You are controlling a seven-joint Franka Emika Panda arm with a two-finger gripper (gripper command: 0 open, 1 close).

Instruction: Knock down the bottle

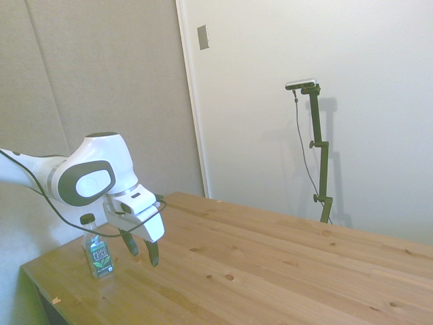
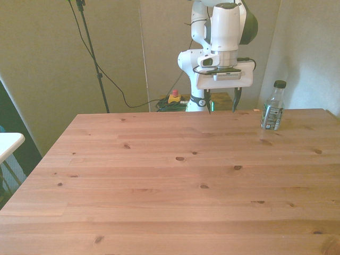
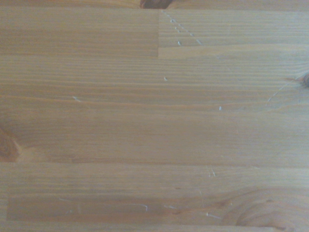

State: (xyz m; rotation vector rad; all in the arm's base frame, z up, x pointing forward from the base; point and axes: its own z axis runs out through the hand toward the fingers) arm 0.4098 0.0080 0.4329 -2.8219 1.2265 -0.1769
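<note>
The bottle (image 1: 99, 251) (image 2: 273, 107) stands upright near the table's far edge, at the front view's right. It is small and clear, with a black cap and a dark green label. My gripper (image 1: 142, 252) (image 2: 222, 103) hangs just above the wood beside it, a short gap away on the front view's left, fingers pointing down. It is open, with nothing between the fingers. The wrist view shows only bare wooden planks (image 3: 154, 125); the bottle is outside it.
The wooden table (image 2: 170, 180) stretches wide toward the camera in the front view. A red-topped button box (image 2: 173, 98) and cables lie on a small wooden stand behind the table by the robot's base. A white surface edge (image 2: 8, 142) sits off the table's left.
</note>
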